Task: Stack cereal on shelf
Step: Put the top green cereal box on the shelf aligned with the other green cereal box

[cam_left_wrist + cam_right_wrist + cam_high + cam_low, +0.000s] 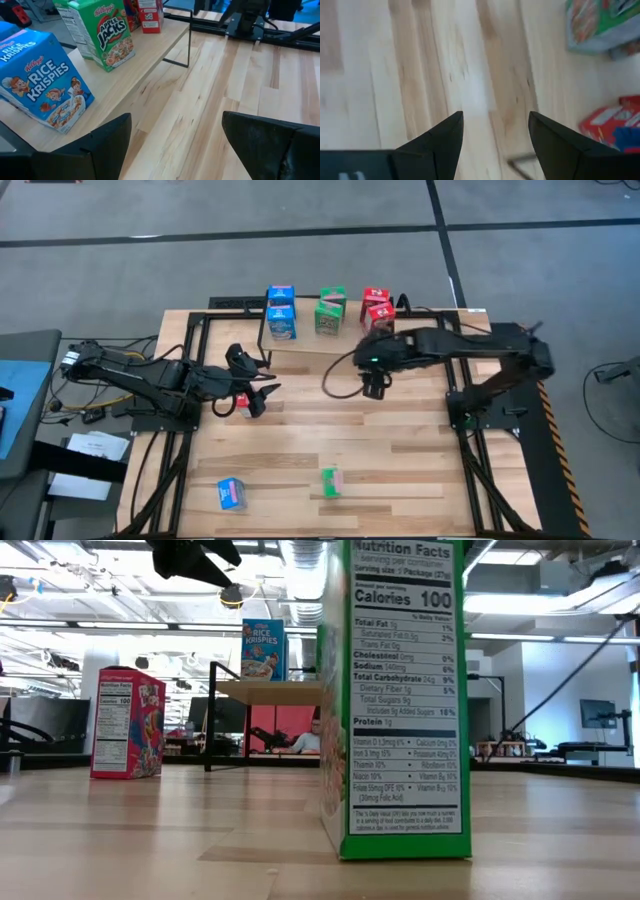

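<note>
Six small printed cardboard cereal boxes (327,311) already stacked in pairs, blue, green, red, on light wooden plank shelf (150,55). Three left on tabletop: red cereal box (242,402) beside left gripper (254,393), fingers spread wide, empty, presumably lined up for pickup. Right gripper (374,387) before shelf, fingers parted, holding nothing.

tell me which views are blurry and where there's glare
Right wrist view: soft throughout, the green box and red box smeared. Low view: bright ceiling lights glare; the near green box fills the frame yet stays readable. High and left wrist views: sharp.
</note>
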Robot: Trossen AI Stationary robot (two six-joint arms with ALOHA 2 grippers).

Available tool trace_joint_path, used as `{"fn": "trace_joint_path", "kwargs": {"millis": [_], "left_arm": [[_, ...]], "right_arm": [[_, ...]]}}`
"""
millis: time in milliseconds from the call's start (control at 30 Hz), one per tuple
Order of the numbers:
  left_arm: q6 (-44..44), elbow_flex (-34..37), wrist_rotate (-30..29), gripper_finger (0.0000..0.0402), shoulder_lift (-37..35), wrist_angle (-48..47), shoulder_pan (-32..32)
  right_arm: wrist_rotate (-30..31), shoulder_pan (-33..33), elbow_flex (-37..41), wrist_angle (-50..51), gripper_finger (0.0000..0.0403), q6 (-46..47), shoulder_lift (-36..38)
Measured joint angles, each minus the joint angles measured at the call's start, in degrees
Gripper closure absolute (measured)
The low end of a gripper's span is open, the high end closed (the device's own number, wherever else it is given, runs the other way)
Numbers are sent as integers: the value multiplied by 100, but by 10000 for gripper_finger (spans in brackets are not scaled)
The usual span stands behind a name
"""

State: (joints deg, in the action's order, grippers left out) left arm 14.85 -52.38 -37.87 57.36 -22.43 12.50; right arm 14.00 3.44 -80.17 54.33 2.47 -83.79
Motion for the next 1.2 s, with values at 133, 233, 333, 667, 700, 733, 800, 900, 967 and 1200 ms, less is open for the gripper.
{"fn": "trace_joint_path", "kwargs": {"millis": [133, 233, 333, 667, 700, 733, 800, 900, 967, 1200], "left_arm": [[1, 0, 31, 99, 0, -1, 1], [2, 0, 46, 99, 0, 4, 2], [0, 0, 55, 99, 0, -6, 1], [-38, 0, 55, 99, 2, -81, 2], [-39, 0, 55, 99, 1, -85, 1], [-41, 0, 55, 99, 0, -72, 0], [-49, 0, 55, 99, 2, -103, 2], [-65, 0, 45, 99, 0, -102, 0], [-63, 0, 43, 99, 1, -84, 0], [-63, 0, 44, 99, 0, -73, 0]], "right_arm": [[-8, 4, 1022, -1458, 154, 159, 727], [-22, 42, 1613, -2382, 154, 4, 947], [-28, 63, 1935, -3087, 154, -247, 884], [274, 235, 1953, -4726, 154, -1009, -25], [405, 250, 1962, -4770, 154, -1047, -56], [544, 278, 1968, -4896, 154, -1097, -95], [698, 319, 1953, -5163, 154, -1181, -154], [707, 421, 1955, -5444, 154, -1199, -175], [714, 496, 1953, -5544, 154, -1196, -173], [717, 732, 1953, -5723, 154, -1151, -173]]}}
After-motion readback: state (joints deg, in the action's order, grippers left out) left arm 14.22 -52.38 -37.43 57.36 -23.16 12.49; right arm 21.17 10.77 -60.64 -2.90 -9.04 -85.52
